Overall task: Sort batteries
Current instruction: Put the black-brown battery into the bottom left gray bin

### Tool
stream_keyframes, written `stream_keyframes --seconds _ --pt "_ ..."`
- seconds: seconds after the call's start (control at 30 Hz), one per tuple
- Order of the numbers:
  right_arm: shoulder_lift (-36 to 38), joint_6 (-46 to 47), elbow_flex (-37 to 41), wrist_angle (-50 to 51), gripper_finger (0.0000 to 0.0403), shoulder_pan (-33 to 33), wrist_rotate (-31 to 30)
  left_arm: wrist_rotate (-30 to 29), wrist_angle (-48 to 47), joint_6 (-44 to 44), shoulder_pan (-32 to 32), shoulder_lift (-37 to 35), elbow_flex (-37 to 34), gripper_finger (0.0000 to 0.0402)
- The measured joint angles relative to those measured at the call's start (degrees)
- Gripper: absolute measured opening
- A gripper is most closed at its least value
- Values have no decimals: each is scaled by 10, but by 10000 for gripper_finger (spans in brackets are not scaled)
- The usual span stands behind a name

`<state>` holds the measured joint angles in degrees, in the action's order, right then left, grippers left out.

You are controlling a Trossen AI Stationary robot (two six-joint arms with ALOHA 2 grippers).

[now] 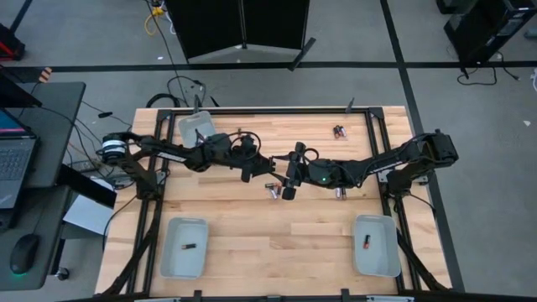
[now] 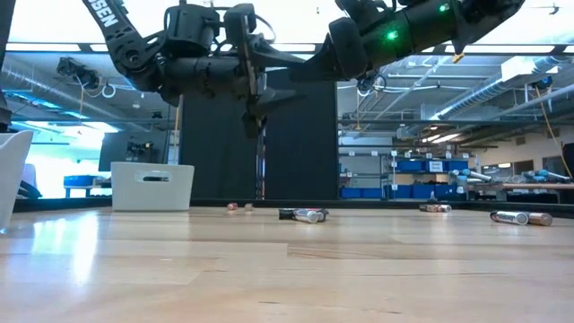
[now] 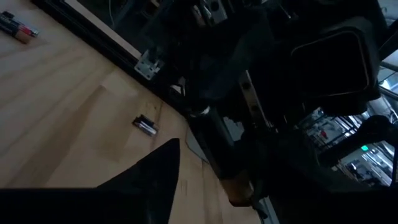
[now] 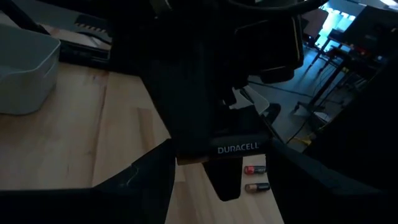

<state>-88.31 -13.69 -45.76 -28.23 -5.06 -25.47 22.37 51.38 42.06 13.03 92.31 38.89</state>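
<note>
Both arms meet mid-bench — the right end effector (image 4: 214,155) grips 1 Duracell battery (image 4: 236,149), the left end effector (image 1: 248,172) half open beside it. Loose batteries (image 2: 303,214) lie on the bench (image 1: 277,243) below.

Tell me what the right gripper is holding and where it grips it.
The right gripper holds a Duracell battery, lying crosswise between its fingers, which seem to press on its two ends.
</note>
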Motion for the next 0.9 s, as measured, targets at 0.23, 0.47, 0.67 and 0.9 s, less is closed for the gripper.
stream_keyframes --seconds 0.23,0.47,0.67,0.9 --pt "0 -2 -1 0 235 0 0 12 27 -14 9 0 0 134" --pt "-1 0 0 12 252 -1 -16 30 29 -65 16 -1 1 54" --pt "0 -4 0 29 271 -2 -78 53 17 -102 17 -39 1 54" --pt "0 0 0 65 251 -2 -77 75 -136 -176 15 -151 2 54"
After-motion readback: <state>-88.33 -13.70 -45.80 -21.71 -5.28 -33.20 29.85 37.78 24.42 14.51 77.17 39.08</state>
